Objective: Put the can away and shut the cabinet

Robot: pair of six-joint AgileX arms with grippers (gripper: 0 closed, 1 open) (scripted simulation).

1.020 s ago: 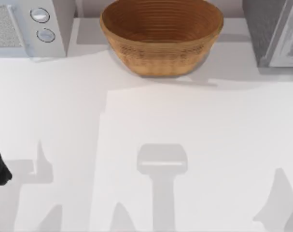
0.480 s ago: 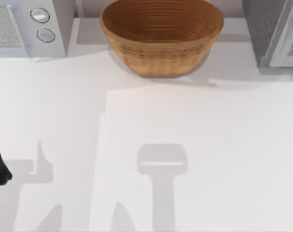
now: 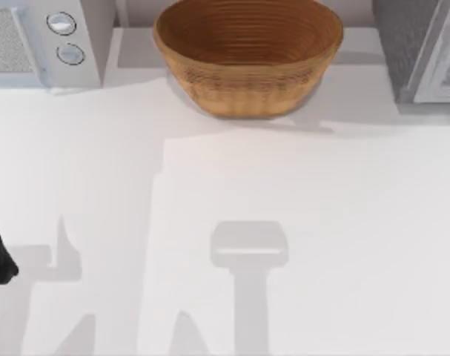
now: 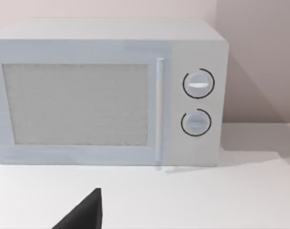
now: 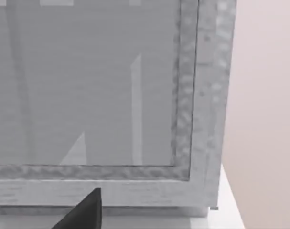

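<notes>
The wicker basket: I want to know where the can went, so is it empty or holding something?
Empty: the top view looks into the wicker basket and shows bare woven coils, nothing inside.

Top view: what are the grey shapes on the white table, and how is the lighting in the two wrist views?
Top view: the grey shapes on the table are soft cast shadows, the middle one block-headed on a stem; the wicker basket also casts one. Left wrist view: even light, the microwave shading the table beside it. Right wrist view: pale streaks and shadows lie on the cabinet's grey panel.
</notes>
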